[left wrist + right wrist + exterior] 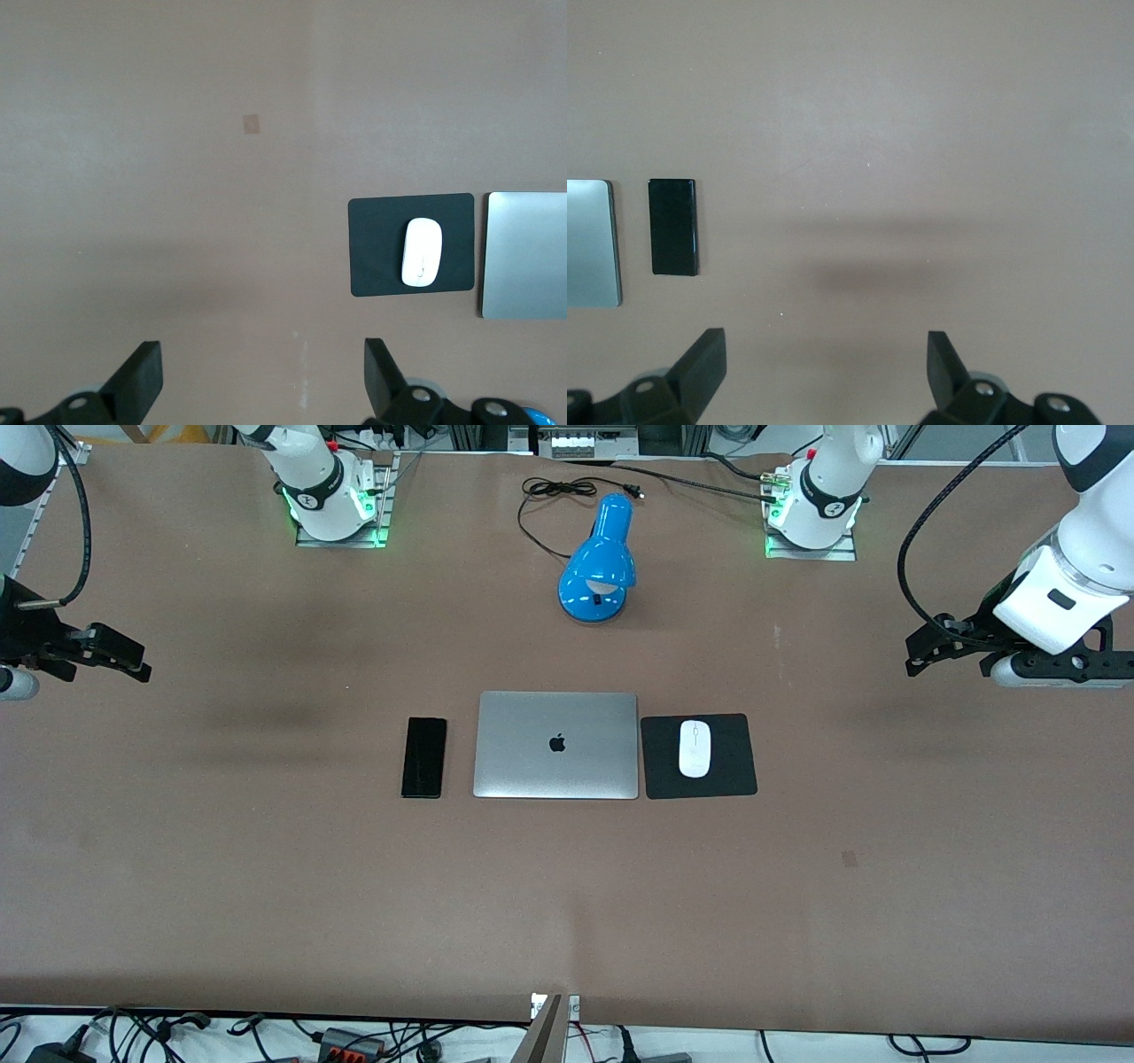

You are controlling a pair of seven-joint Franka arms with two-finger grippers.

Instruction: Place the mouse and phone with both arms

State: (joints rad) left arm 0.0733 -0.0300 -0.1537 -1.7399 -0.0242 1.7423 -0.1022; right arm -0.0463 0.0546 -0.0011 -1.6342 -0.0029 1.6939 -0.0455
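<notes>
**Both hands raised and spread, mouse and phone flanking the laptop**

Front view: the left arm reaches out over the left arm's end of the surface (266, 886), its hand (926, 651) up in the air with nothing in it. The right arm does the same over the right arm's end, its hand (120, 657) likewise empty. The closed silver laptop (555, 745) lies mid-surface. The phone (424, 757) lies flat just beside it, toward the right arm's end. The mouse (695, 748) sits on the black mouse pad (735, 757), which lies just beside the laptop toward the left arm's end. A blue desk lamp (598, 562) stands farther from the camera than the laptop, its black cord (540, 514) looping toward the bases.

Left wrist view: the left hand (261, 381) has its fingers (142, 376) wide apart over bare surface, well apart from the mouse (422, 252) on its pad (372, 248). A small tan patch (252, 124) marks the surface, faint in the front view.

Right wrist view: the right hand (824, 376) also has its fingers (704, 367) wide apart, over bare surface; the phone (673, 227) and the laptop's edge (592, 243) lie well clear of it.
</notes>
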